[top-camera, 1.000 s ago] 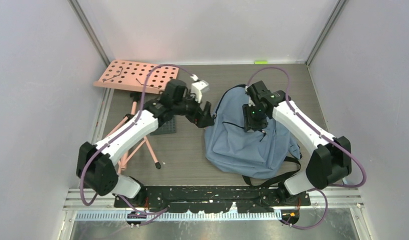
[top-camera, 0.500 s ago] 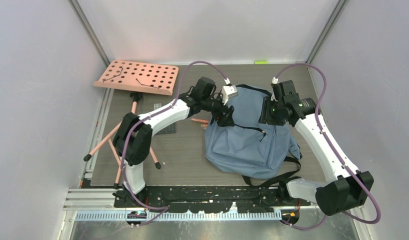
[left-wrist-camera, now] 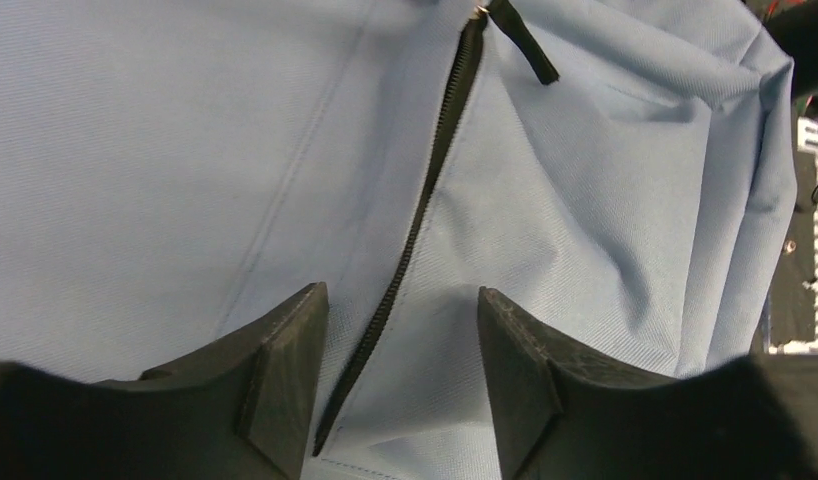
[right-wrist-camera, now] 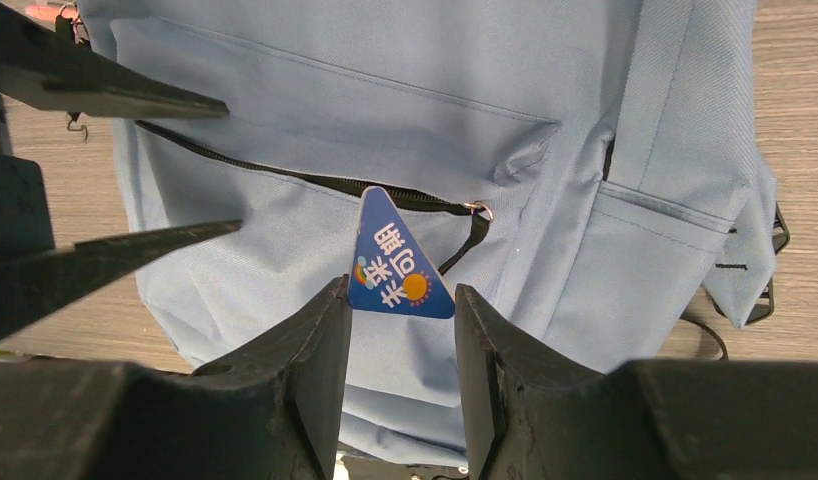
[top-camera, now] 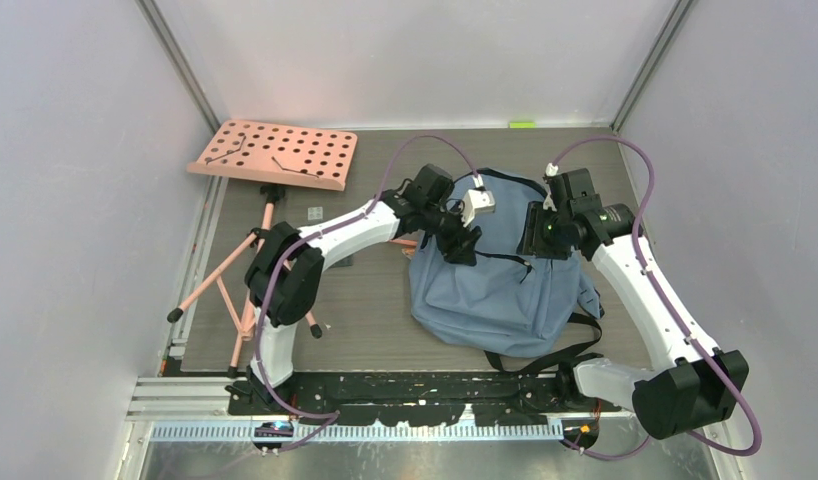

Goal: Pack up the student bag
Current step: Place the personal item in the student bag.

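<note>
The student bag (top-camera: 495,290), a blue-grey backpack, lies flat in the middle right of the table. Its black front zipper (left-wrist-camera: 435,170) is open, with the pull (left-wrist-camera: 520,45) at the far end. My left gripper (top-camera: 463,245) hovers at the bag's upper left. In the left wrist view this gripper (left-wrist-camera: 400,330) is open, its fingers either side of the zipper's end and the fabric. My right gripper (right-wrist-camera: 400,300) hangs over the bag's top and is shut on a small blue triangular card (right-wrist-camera: 397,262) with printed characters. The left fingers (right-wrist-camera: 115,255) show in the right wrist view.
A pink music stand with a perforated desk (top-camera: 275,153) and tripod legs (top-camera: 220,280) stands at the left rear. The bag's black straps (top-camera: 555,350) trail toward the near edge. Grey walls close in on three sides.
My left arm swung right from beside the stand to the bag's upper left, and its jaws narrowed. My right gripper rose a little over the bag's top.
</note>
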`<move>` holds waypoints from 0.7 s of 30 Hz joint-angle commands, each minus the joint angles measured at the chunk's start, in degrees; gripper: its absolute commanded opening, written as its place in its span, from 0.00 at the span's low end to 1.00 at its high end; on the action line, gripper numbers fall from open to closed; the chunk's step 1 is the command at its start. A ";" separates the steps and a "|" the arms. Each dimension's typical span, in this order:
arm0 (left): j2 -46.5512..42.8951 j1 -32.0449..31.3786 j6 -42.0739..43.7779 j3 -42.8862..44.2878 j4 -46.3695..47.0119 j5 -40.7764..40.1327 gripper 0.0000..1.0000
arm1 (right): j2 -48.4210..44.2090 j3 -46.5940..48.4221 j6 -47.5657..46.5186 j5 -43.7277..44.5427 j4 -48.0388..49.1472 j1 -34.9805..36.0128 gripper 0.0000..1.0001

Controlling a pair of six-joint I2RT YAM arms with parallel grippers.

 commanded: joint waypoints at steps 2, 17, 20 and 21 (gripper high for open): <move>-0.01 -1.60 3.38 1.86 -5.52 -2.00 0.49 | -1.18 0.62 0.09 -2.12 1.69 -0.36 0.35; -7.71 -3.11 2.83 -4.47 -4.20 -7.60 0.00 | 2.44 0.43 -0.37 -8.24 3.02 -0.31 0.35; -10.10 -3.59 2.44 -6.00 -2.60 -7.69 0.00 | 3.43 0.74 -0.08 -10.49 3.45 -0.16 0.35; -10.96 -3.72 2.37 -6.44 -2.02 -7.71 0.00 | 3.61 0.82 -0.02 -11.23 3.86 -0.08 0.35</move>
